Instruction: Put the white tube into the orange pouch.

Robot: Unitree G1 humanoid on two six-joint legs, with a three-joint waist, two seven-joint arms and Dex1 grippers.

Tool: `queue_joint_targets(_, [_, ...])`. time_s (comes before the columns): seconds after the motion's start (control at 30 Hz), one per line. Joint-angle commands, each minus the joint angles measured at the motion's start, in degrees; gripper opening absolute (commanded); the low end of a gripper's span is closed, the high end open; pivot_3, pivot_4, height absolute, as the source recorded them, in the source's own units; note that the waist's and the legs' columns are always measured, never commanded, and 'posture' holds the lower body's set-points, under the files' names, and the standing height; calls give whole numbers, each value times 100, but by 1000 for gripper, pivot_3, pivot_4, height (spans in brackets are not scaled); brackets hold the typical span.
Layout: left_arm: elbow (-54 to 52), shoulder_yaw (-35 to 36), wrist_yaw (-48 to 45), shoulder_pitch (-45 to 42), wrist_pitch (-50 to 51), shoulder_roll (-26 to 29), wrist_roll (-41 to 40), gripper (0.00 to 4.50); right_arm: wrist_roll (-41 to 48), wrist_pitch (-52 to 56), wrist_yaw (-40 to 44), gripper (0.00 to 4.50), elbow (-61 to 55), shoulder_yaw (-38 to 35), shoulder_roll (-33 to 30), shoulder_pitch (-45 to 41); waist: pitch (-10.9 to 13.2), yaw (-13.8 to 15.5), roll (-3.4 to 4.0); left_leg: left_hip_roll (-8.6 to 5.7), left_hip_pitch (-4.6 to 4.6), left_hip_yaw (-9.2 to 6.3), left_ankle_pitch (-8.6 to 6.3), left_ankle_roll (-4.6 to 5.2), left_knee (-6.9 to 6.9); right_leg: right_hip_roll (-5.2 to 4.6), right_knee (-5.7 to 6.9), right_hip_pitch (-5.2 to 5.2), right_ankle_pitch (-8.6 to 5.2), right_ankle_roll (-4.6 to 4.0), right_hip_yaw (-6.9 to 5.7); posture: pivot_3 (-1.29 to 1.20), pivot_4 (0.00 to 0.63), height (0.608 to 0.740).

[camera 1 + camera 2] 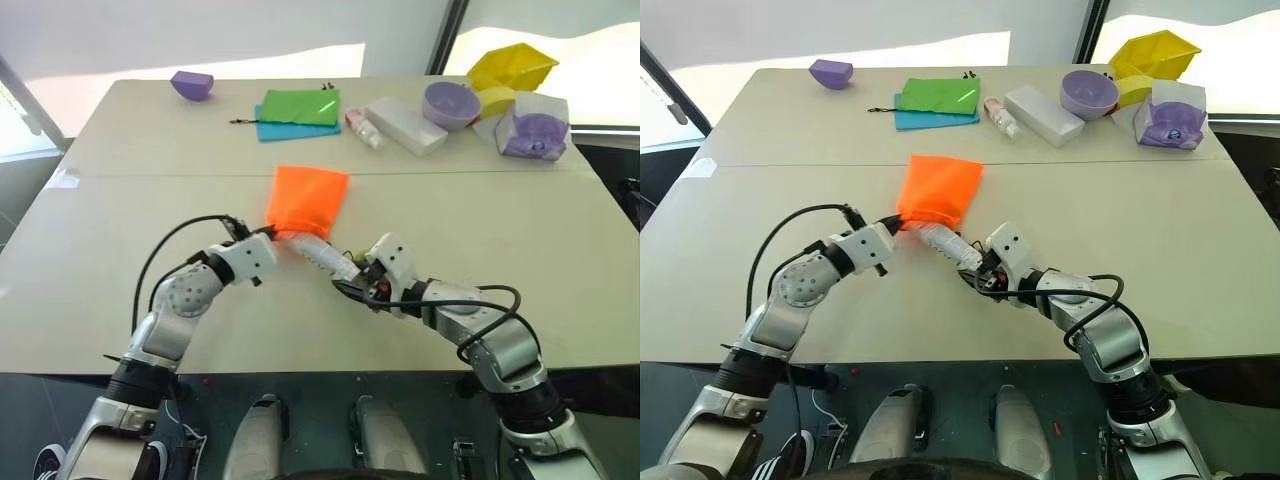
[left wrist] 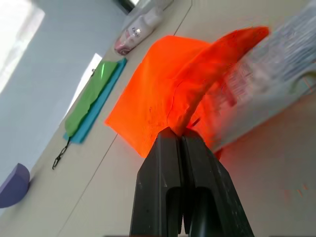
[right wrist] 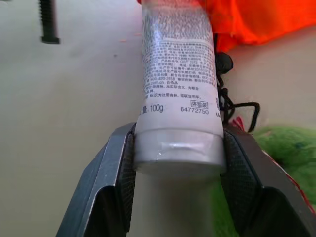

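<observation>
Table-top — white tube (image 3: 178,84) reads "100g", "64772750" — entering orange pouch (image 1: 307,199).

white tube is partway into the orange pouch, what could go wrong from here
The left gripper pinches only one edge of the orange pouch, so the mouth may sag shut against the white tube. The right gripper holds the tube at its very end, so pushing could tilt it or make it slip. The dark cord lies beside the tube and could snag.
</observation>
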Motion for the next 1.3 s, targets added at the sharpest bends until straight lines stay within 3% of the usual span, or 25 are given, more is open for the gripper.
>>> queue_joint_targets(0.03, [-246,-6,-47,-24,-82,11,-99,0,-245,24,-262,1813,-71,193,111,-122,0,-15,0,0,1,0,0,0,0,0,0,0,0,0,0,0,150,740])
queue_joint_targets(0.4, [-266,-20,-91,-13,-99,41,-53,0,-253,-38,-748,1813,159,92,1040,-374,0,-26,0,2,3,-1,1,0,0,6,6,-2,1,-2,1,0,150,740])
queue_joint_targets(0.67, [-278,30,-45,1,-42,54,-42,0,-248,10,-414,1813,-42,19,478,-290,0,-16,0,1,2,-1,1,0,0,4,5,-2,1,-2,0,0,150,740])
queue_joint_targets(0.93, [-309,40,-48,-5,-7,53,-56,0,-97,180,-476,1813,-99,-154,528,-246,0,-22,0,2,2,-2,1,0,-1,7,5,-2,1,-2,0,0,150,740])
queue_joint_targets(1.1, [-292,88,-37,54,15,27,-142,0,-84,197,-635,1813,-19,-140,747,-270,0,-17,0,2,2,-2,1,0,0,6,5,-1,1,-2,0,0,150,740])
queue_joint_targets(1.2, [-289,78,-41,51,42,4,-156,0,-127,146,-947,1813,359,-83,1271,-476,0,-47,0,3,3,-2,1,0,-1,7,6,-3,2,-3,0,0,150,740])
queue_joint_targets(1.3, [-233,70,-29,86,2,0,-170,0,-584,-302,-1069,1813,843,284,1357,-565,0,-40,1,5,6,-2,1,0,-2,11,11,-4,2,-4,0,0,150,740])
